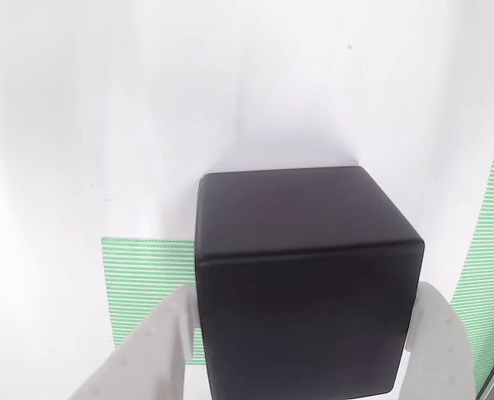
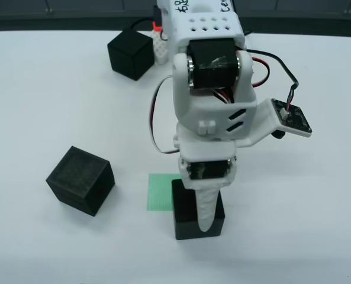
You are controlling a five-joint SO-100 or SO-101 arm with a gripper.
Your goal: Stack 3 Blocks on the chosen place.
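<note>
The white two-finger gripper (image 1: 301, 350) clasps a matte black cube (image 1: 305, 275) between its fingers, partly over the striped green square patch (image 1: 142, 283) at its left in the wrist view.

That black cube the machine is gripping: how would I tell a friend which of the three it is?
Follow the white arm down to its gripper. The held cube sits between its fingers, overlapping the green square patch. The other two cubes stand free on the white table, away from the arm's tip.

Black cube (image 1: 305, 275) btwn gripper (image 1: 301, 350) fingers, green patch (image 1: 147, 292) beneath
</note>
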